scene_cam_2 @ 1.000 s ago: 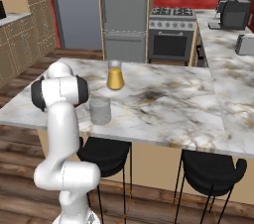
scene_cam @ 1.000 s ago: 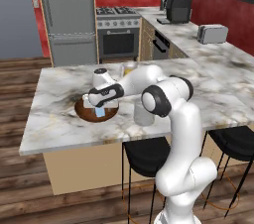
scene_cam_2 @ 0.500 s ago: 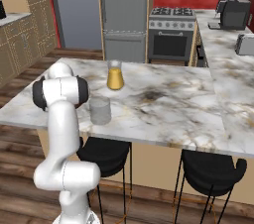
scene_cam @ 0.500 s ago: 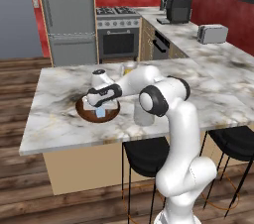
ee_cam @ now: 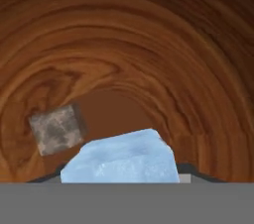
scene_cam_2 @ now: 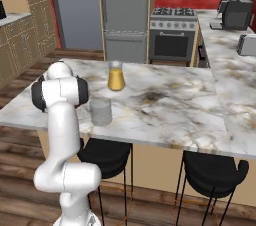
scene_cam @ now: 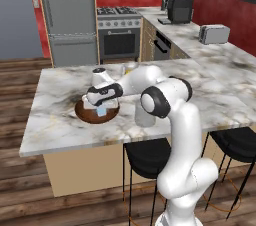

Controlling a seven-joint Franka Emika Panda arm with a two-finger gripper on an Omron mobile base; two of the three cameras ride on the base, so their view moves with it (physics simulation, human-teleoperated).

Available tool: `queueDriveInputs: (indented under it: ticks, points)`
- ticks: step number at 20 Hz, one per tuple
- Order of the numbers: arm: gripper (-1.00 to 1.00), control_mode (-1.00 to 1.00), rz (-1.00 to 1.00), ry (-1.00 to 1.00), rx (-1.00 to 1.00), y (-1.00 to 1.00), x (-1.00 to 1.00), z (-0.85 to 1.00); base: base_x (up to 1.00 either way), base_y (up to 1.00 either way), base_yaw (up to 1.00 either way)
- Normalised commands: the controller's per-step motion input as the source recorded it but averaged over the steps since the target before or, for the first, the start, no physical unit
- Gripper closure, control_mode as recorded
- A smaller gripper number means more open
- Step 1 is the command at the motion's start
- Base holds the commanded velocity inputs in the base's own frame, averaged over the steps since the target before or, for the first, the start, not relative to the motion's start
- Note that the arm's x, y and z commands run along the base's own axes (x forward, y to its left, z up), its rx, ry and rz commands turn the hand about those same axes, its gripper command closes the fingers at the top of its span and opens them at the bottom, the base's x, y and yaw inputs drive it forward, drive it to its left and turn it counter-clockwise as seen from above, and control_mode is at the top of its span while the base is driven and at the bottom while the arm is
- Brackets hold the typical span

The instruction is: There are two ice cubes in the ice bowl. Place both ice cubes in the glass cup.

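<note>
Marble island counter (scene_cam: 60,120) carries the ice bowl (scene_cam: 85,115), half hidden under my wrist. From the right base view the glass cup (scene_cam_2: 100,111) stands near the juice pitcher (scene_cam_2: 116,76). My gripper (scene_cam: 100,109) hangs low in the bowl; its fingertips are cut off, so I cannot tell their spread. One ice cube (ee_cam: 120,158) sits right at them, the other ice cube (ee_cam: 57,129) beside it, murky grey.

Robot arm (scene_cam: 175,120) — glossy white rounded segments, tubular. Dark grey bands at the joints. Hand section white with a black band.

light: even, bright | shadows: soft, faint | glare: none | focus: base sharp, hand view soft
</note>
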Motion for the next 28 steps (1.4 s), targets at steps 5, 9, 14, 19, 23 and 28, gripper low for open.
queueDriveInputs:
  ticks: [5,9,14,19,23,28]
  points:
    - [1.0,-1.0,-0.02,-0.31,0.0,-0.05,-0.24,0.99,0.0,0.0,0.0]
    - [1.0,-1.0,-0.1,-0.1,0.0,-0.47,-0.84,1.0,0.0,0.0,0.0]
    - [1.0,-1.0,-0.13,0.0,0.0,-0.72,-0.8,0.84,0.0,0.0,0.0]
    - [1.0,-1.0,-0.09,0.03,0.0,-0.41,-0.37,0.45,0.0,0.0,0.0]
    - [1.0,-1.0,-0.06,0.02,0.0,-0.07,-0.02,0.44,0.0,0.0,0.0]
    - [1.0,-1.0,-0.04,0.05,0.0,-0.09,0.0,0.45,0.0,0.0,0.0]
